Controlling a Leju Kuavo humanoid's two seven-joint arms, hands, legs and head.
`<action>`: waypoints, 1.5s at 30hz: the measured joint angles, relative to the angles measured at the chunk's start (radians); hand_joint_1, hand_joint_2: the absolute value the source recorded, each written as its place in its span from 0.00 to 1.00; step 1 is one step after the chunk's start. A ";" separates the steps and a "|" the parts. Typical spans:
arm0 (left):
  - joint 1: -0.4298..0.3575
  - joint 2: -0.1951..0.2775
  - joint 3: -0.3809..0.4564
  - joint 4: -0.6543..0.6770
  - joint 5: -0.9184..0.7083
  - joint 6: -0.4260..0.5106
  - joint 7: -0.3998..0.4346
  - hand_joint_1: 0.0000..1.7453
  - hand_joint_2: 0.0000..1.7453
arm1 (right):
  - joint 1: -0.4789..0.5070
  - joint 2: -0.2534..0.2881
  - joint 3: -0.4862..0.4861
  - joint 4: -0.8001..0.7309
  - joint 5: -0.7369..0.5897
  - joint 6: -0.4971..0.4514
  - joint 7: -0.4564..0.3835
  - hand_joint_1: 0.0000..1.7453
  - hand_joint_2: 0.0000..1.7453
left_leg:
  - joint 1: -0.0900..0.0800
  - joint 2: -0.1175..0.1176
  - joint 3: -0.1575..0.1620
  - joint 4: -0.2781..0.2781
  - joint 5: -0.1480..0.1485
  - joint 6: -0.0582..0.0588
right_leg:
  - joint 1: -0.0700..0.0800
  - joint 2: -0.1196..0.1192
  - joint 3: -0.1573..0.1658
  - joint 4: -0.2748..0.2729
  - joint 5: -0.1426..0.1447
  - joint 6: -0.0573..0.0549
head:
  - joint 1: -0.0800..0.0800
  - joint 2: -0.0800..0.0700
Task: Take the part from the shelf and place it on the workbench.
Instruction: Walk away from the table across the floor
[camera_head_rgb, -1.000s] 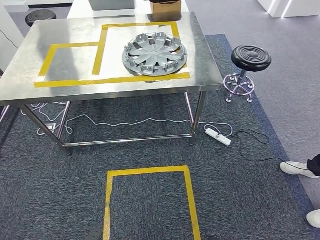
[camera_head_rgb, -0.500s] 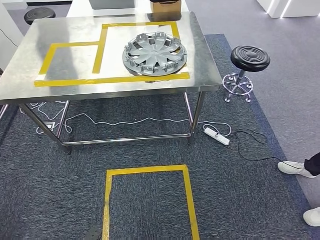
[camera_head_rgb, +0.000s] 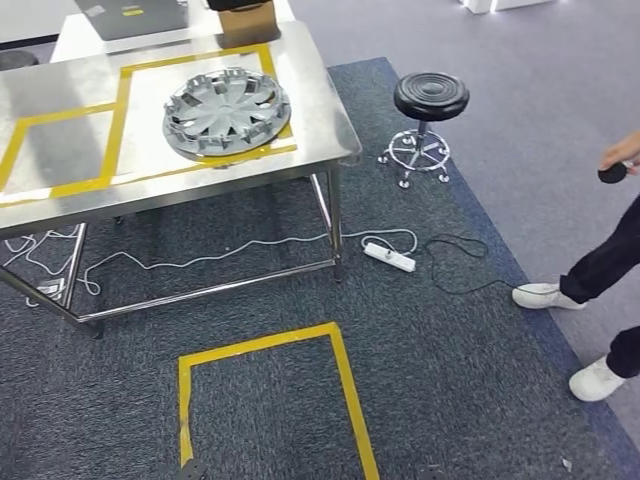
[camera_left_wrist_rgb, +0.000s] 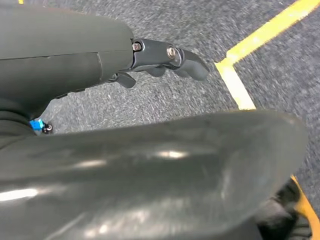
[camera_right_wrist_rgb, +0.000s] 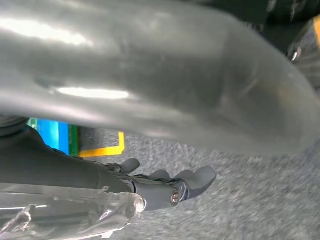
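At upper left of the head view, the part (camera_head_rgb: 226, 112), a silver wheel cover, lies flat on the workbench (camera_head_rgb: 317, 95) inside yellow tape. Both wrist views show the left hand (camera_left_wrist_rgb: 166, 60) and right hand (camera_right_wrist_rgb: 170, 187) released, fingers straight, above carpet.

I see a black stool (camera_head_rgb: 431, 98) at two o'clock — power strip (camera_head_rgb: 389, 258) near it, a person's shoes (camera_head_rgb: 540, 295) at three o'clock.

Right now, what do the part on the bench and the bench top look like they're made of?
Wheel cover: likely silver-painted moulded plastic, judging by its even matte grey and the thin clip tabs around the rim. Workbench top: looks like brushed stainless steel, with soft streaky reflections and shiny metal legs. Yellow tape marks zones on it.
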 joint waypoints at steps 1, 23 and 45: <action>0.001 0.000 0.000 0.000 0.000 0.000 0.000 0.00 0.00 | 0.001 0.000 0.000 0.000 0.003 0.001 -0.002 0.00 0.00 | -0.009 -0.013 -0.033 0.077 -0.042 0.009 | 0.005 0.012 -0.005 -0.001 0.004 -0.006 | -0.002 0.000; 0.001 -0.001 -0.001 0.000 -0.001 0.005 0.001 0.00 0.00 | 0.008 0.001 -0.008 0.000 0.014 0.001 -0.018 0.00 0.00 | -0.065 0.047 0.074 -0.087 0.048 0.093 | 0.042 -0.056 0.001 0.036 -0.020 0.025 | 0.014 0.000; 0.002 -0.006 -0.001 0.000 -0.004 0.006 0.000 0.00 0.00 | 0.013 0.003 -0.009 0.001 0.027 0.000 -0.027 0.00 0.00 | -0.056 -0.076 0.082 -0.108 0.060 0.103 | 0.032 0.073 -0.059 0.043 -0.007 0.029 | 0.019 0.000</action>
